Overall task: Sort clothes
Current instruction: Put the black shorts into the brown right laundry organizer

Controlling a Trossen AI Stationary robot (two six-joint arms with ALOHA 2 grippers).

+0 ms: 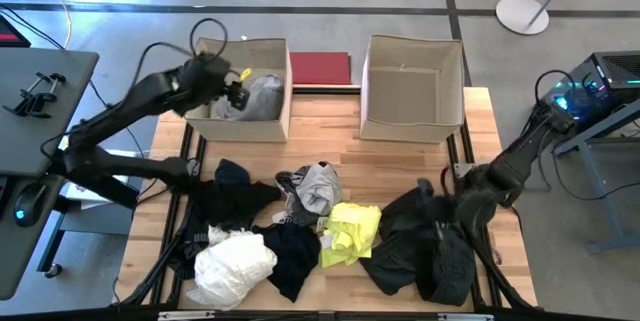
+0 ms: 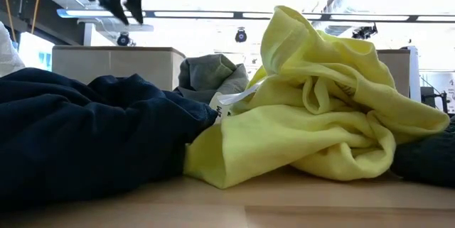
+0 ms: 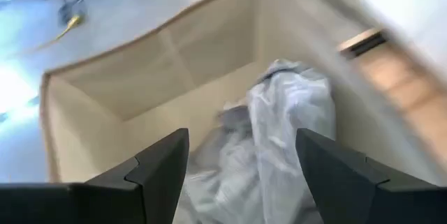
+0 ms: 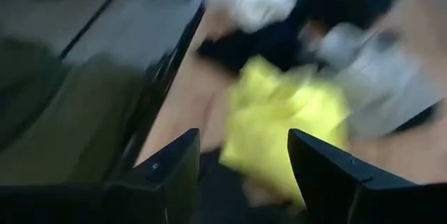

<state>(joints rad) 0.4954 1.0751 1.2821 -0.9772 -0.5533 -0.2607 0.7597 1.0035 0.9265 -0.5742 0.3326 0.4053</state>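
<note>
Pale, planked wood forms the tabletop (image 1: 330, 121), which is framed by dark rails and surrounded by a grey concrete floor; a round white stand base (image 1: 523, 14) is seen on that floor, and bright ceiling lights fill the room in the low view. Two open-topped beige fabric boxes are set along the far edge: the left box (image 1: 270, 126) and the right box (image 1: 412, 121), with a flat dark red board (image 1: 320, 68) lying between them.

Soft, crumpled garments are heaped across the near half of the table. A rumpled white garment (image 1: 232, 266) is touched by a black garment (image 1: 295, 253); a folded neon yellow garment (image 1: 352, 231) lies just beside a grey garment (image 1: 318, 187); another black piece (image 1: 232, 193) is spread to the left, and a large dark mound (image 1: 420, 251) rests at the right.

The left gripper (image 1: 236, 89) is held above the left box, fingers spread apart and holding nothing; directly beyond the fingertips, a light grey wrinkled garment (image 3: 279, 133) lies inside the box toward its right side.

The right gripper (image 4: 244, 158) is positioned well above the dark mound, fingers (image 4: 174, 165) parted with nothing between them; the neon yellow garment is seen just ahead of the fingertips, with the white and grey pieces farther beyond.
</note>
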